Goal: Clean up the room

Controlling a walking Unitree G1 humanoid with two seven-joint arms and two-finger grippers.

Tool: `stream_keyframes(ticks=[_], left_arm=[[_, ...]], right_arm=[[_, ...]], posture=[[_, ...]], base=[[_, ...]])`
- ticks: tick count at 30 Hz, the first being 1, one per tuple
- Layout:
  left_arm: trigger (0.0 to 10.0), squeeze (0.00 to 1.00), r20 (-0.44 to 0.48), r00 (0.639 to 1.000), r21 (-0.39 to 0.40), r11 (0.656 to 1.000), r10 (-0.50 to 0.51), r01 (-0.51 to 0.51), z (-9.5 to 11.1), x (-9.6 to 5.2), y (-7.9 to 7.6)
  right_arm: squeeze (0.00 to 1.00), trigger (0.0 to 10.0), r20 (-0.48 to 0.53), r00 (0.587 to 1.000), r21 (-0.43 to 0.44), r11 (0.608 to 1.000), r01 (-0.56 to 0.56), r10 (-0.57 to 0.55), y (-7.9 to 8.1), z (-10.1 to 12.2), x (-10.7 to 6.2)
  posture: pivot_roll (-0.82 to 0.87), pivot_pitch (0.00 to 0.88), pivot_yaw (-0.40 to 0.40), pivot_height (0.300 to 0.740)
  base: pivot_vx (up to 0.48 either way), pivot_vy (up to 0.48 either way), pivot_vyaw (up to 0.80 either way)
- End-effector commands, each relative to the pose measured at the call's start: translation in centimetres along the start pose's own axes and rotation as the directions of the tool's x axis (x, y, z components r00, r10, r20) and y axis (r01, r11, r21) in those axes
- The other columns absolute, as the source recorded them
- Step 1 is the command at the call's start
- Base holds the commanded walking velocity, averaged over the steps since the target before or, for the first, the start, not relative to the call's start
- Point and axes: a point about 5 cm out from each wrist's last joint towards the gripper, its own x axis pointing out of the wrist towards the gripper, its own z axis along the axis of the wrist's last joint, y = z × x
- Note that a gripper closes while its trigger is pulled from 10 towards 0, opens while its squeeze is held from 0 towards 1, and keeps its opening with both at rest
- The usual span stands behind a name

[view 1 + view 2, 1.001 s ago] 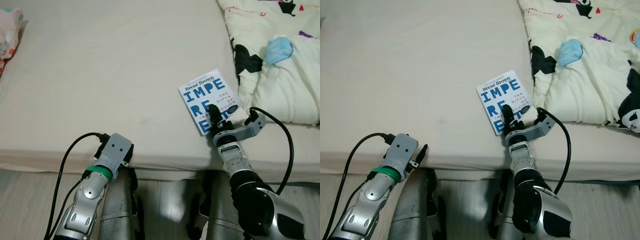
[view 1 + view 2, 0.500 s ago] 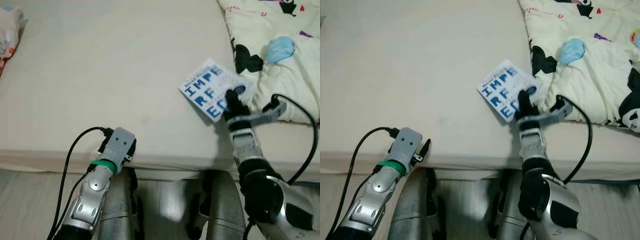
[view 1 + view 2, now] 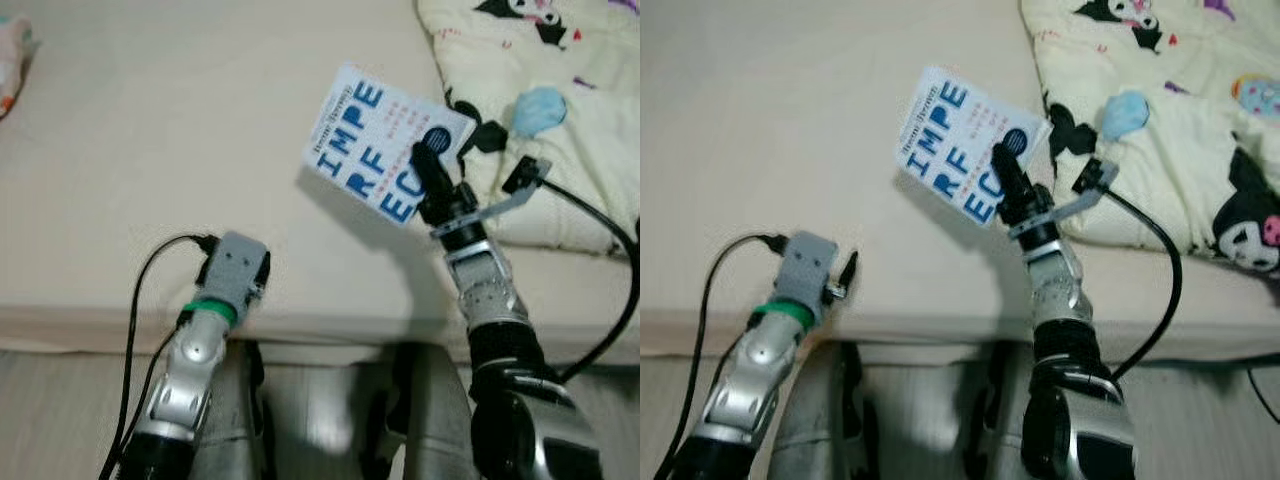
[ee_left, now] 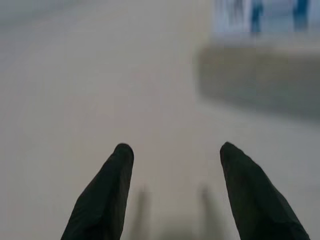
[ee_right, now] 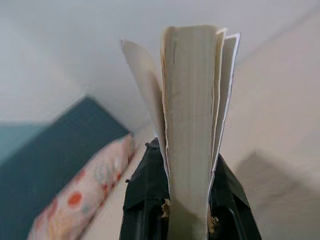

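A white paperback book with big blue letters on its cover hangs lifted above the bed, tilted. My right gripper is shut on its lower right corner. In the right wrist view the book's page edges stand between the two black fingers, with a few pages fanned out. My left gripper is open, with nothing between its fingers. It hovers at the bed's front edge, its wrist to the left of the book.
The beige mattress spreads before me; its front edge runs across near my legs. A cream quilt with cartoon prints lies bunched at the right. A patterned pillow lies far left.
My right gripper has raised the book off the mattress and swung it up and left. The camera has shifted a little. The left arm stays at the bed's edge.
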Motion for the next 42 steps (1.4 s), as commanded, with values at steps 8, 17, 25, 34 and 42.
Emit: stream_keyframes(ticks=[8,17,25,34,42], left_arm=[[10.0,0.0,0.049,0.995,-0.229,0.97,0.09,-0.077,2.6,0.5,2.0],[10.0,0.0,0.068,0.992,-0.297,0.951,0.109,-0.084,3.5,1.2,1.6],[10.0,0.0,0.062,0.994,-0.316,0.946,0.091,-0.067,3.7,1.3,0.7],[10.0,0.0,0.048,0.996,-0.315,0.947,0.079,-0.06,3.5,1.4,0.4],[10.0,0.0,0.054,0.997,-0.306,0.952,0.046,-0.027,3.7,1.7,-0.1]], right_arm=[[0.0,10.0,-0.052,0.992,-0.368,0.926,0.087,-0.114,0.9,-0.6,-2.5],[0.0,10.0,-0.021,0.988,-0.467,0.875,0.125,-0.153,1.1,0.4,-3.0],[0.0,10.0,-0.01,0.987,-0.532,0.836,0.131,-0.161,1.1,1.1,-2.3],[0.0,10.0,-0.012,0.984,-0.537,0.831,0.144,-0.178,1.4,0.6,-2.5],[0.0,10.0,-0.011,0.981,-0.542,0.825,0.159,-0.196,1.1,0.7,-2.8]], posture=[[0.04,0.04,0.009,0.57],[0.03,0.0,-0.02,0.58],[0.03,0.0,-0.027,0.61],[0.03,0.0,-0.024,0.635],[0.03,0.004,-0.022,0.665]], base=[[0.0,0.0,0.0],[0.0,0.0,0.0],[0.0,0.0,0.0],[0.0,0.0,0.0],[0.0,0.0,0.0]])
